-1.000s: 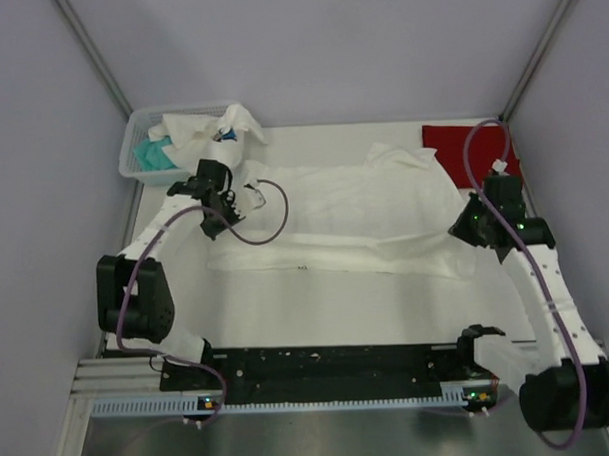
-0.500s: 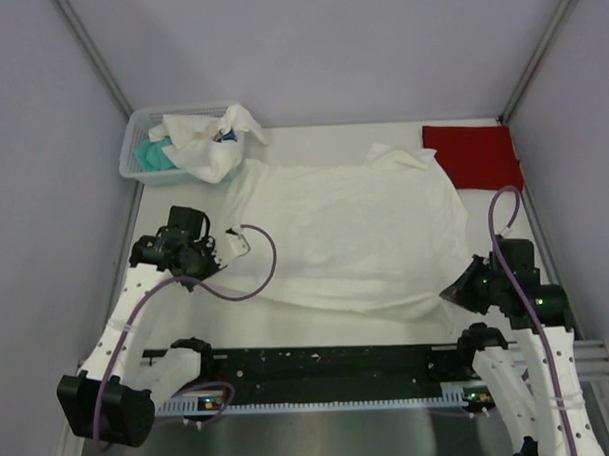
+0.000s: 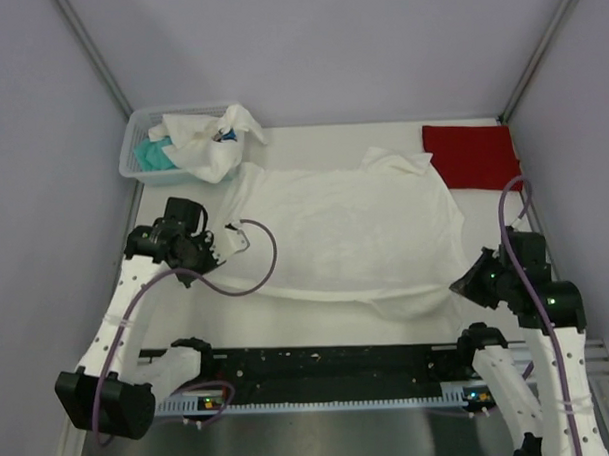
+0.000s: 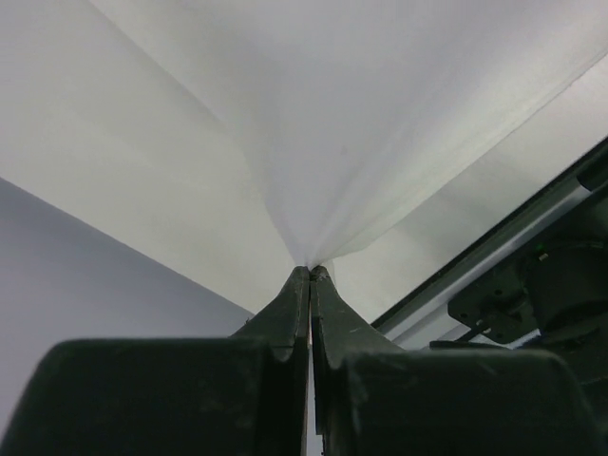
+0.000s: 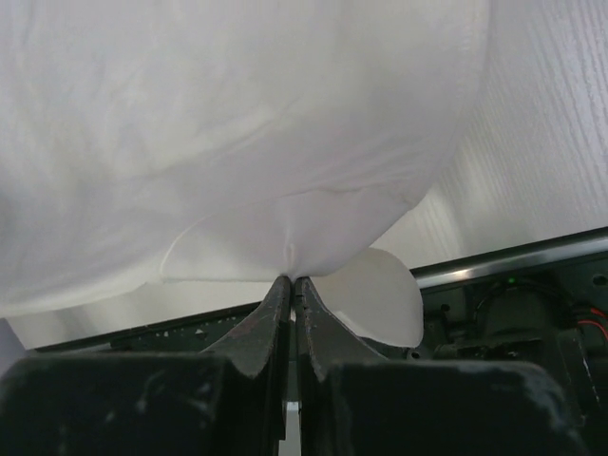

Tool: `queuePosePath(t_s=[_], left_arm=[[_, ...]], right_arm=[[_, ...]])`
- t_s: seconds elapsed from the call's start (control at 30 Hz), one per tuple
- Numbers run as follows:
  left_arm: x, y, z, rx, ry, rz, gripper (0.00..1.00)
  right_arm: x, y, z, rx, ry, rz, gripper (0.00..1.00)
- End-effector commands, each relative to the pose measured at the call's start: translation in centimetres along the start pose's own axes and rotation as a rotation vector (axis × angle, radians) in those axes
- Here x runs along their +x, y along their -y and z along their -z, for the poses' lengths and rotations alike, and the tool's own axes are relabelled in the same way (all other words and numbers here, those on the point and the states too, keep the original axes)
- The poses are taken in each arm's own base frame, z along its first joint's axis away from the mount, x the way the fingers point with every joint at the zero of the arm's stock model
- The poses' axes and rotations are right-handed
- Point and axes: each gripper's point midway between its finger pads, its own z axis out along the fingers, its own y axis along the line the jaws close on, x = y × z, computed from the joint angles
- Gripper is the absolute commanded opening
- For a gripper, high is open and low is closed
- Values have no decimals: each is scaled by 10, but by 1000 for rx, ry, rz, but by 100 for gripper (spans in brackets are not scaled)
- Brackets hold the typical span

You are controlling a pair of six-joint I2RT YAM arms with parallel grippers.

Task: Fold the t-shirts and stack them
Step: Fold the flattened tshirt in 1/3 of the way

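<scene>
A large white t-shirt (image 3: 345,232) is stretched over the middle of the table, its near edge lifted between my two grippers. My left gripper (image 3: 228,243) is shut on its left corner; in the left wrist view the cloth (image 4: 313,142) fans out from the closed tips (image 4: 311,271). My right gripper (image 3: 459,287) is shut on its right near corner; in the right wrist view the cloth (image 5: 237,142) hangs from the closed tips (image 5: 290,278). A folded red t-shirt (image 3: 470,154) lies at the back right. No rose print shows.
A small white plastic basket (image 3: 138,146) at the back left holds crumpled white cloth (image 3: 206,136) and teal cloth (image 3: 152,154). The black rail of the arm bases (image 3: 330,372) runs along the near edge. Grey walls close in the left and right sides.
Both grippers have pulled the shirt's near edge toward the bases, then lifted slightly. The shirt was already spread out over the table.
</scene>
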Motion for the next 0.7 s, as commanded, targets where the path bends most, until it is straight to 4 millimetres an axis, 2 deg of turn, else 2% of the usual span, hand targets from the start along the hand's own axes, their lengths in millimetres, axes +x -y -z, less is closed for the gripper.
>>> queuePosePath(t_s=[0.0, 0.13, 0.23, 0.3, 0.33, 0.47, 0.67], left_arm=[[-47, -49, -10, -83, 112, -38, 0], [-59, -87, -35, -114, 36, -23, 0], [-65, -102, -57, -87, -16, -9, 0], [-71, -111, -68, -76, -36, 4, 0], [-73, -116, -75, -74, -48, 10, 0], [-78, -133, -96, -98, -86, 20, 0], [-86, -156, -119, -171, -127, 6, 0]], right_arm=[[-31, 11, -32, 99, 84, -4, 0], [-70, 3, -55, 114, 194, -36, 0], [-97, -3, -79, 135, 242, -70, 0], [-109, -7, -98, 149, 239, -80, 0], [-119, 1, -106, 180, 252, -110, 0], [-135, 10, -137, 256, 238, -104, 0], [-151, 9, -157, 284, 227, -63, 0]])
